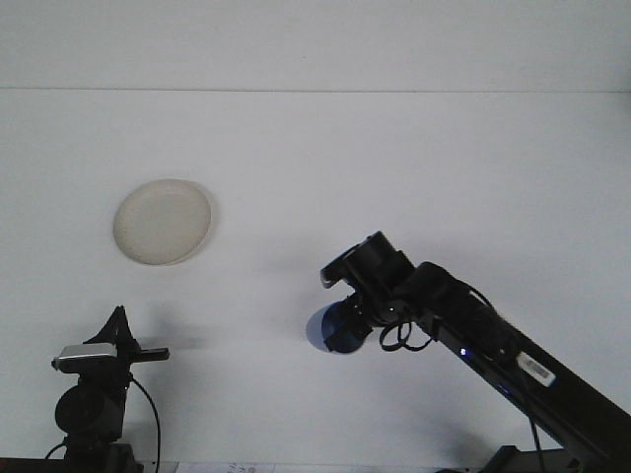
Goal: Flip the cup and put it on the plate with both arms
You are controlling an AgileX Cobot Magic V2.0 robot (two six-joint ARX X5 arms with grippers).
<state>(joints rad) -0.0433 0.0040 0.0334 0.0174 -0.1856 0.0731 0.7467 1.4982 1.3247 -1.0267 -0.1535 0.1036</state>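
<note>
A blue cup (323,331) sits low over the white table near the middle, tilted with one end pointing lower left. My right gripper (349,317) is shut on it, its arm reaching in from the bottom right corner. Whether the cup touches the table cannot be told. A round cream plate (163,221) lies flat at the left, well apart from the cup. Below the plate, by the table's front edge, my left gripper (119,333) stands low with nothing in it.
The white table (394,168) runs back to a seam with the white wall. The right arm's dark links and cables (493,340) cross the lower right part of the table.
</note>
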